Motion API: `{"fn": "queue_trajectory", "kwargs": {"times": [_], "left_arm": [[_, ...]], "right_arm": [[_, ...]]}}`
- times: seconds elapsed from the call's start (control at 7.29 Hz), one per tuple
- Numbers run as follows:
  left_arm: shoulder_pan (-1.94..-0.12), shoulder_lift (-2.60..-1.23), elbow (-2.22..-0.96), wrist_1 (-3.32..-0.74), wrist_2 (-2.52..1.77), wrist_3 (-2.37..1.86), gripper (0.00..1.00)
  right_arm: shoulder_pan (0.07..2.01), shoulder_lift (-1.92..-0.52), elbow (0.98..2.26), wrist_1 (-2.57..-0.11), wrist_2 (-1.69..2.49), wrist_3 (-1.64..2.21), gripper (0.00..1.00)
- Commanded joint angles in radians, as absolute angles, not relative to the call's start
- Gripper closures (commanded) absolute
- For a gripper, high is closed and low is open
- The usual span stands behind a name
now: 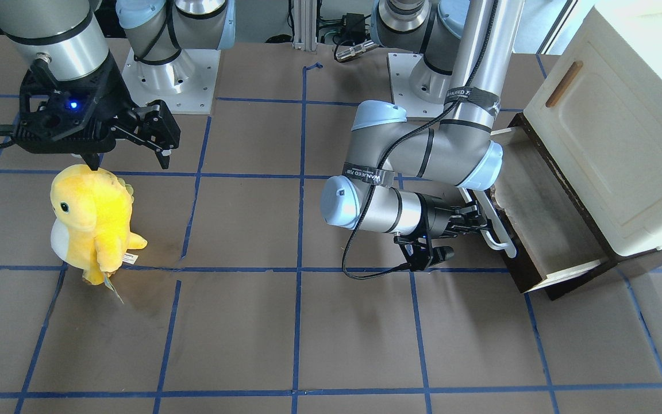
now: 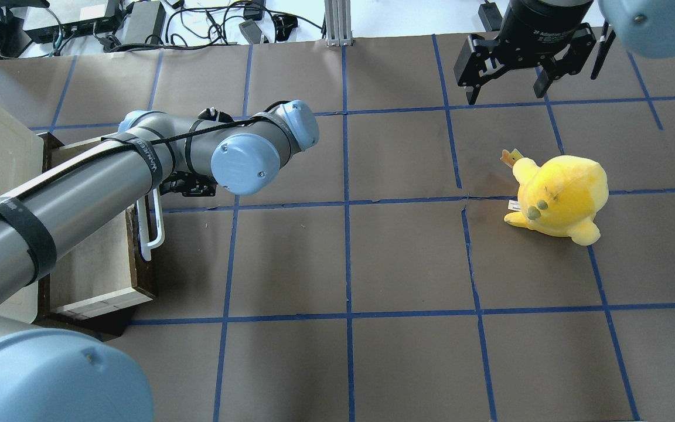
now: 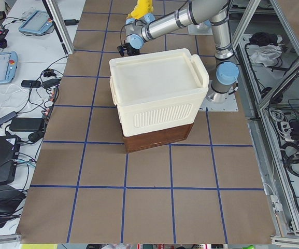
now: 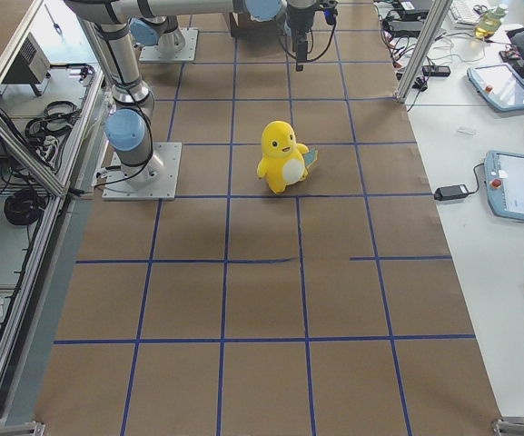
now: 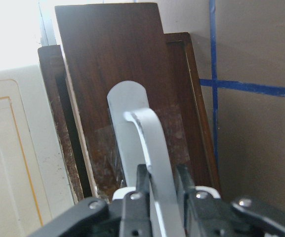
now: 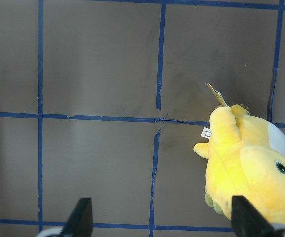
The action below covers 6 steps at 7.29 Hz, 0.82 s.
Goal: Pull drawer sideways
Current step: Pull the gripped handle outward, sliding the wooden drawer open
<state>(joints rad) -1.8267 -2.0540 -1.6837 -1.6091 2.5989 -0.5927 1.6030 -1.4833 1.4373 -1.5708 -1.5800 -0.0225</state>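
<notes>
The drawer [image 1: 543,230] stands pulled partway out from under a cream cabinet [image 1: 612,138], its pale sides and greyish bottom showing. Its dark brown front [image 5: 117,74] carries a long white bar handle [image 1: 502,240]. My left gripper [image 1: 473,223] is shut on that handle; in the left wrist view the fingers [image 5: 132,195] clamp the white bar [image 5: 149,143] from both sides. From overhead the handle [image 2: 151,231] shows under my left forearm. My right gripper [image 1: 130,156] hangs open and empty above the table, far from the drawer.
A yellow plush toy [image 1: 92,221] stands on the brown table just below my right gripper; it also shows in the right wrist view [image 6: 251,168]. The cabinet has a small brown wooden handle [image 1: 564,84]. Blue tape lines grid the table.
</notes>
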Motion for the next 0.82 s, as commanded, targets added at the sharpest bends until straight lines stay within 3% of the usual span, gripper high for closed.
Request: {"fn": "queue_trajectory", "kwargs": {"times": [0.0,0.14,0.27,0.41,0.69], "left_arm": [[-1.829,-2.054,-1.680,-1.609,2.594,-0.592,0.71],[-1.829,-2.054,-1.680,-1.609,2.594,-0.581,0.63],[-1.829,-2.051,-1.681,-1.609,2.597,-0.534,0.20],[-1.829,-2.049,-1.681,-1.609,2.599,-0.505,0.00],[-1.829,-2.042,-1.675,-1.592,2.600,-0.459,0.00]], "right_arm": [[1.603,-1.483,1.437,-1.571,-1.580,-0.021,0.00],[1.603,-1.483,1.437,-1.571,-1.580,-0.021,0.00],[1.603,-1.483,1.437,-1.571,-1.580,-0.021,0.00],[1.603,-1.483,1.437,-1.571,-1.580,-0.021,0.00],[1.603,-1.483,1.437,-1.571,-1.580,-0.021,0.00]]}}
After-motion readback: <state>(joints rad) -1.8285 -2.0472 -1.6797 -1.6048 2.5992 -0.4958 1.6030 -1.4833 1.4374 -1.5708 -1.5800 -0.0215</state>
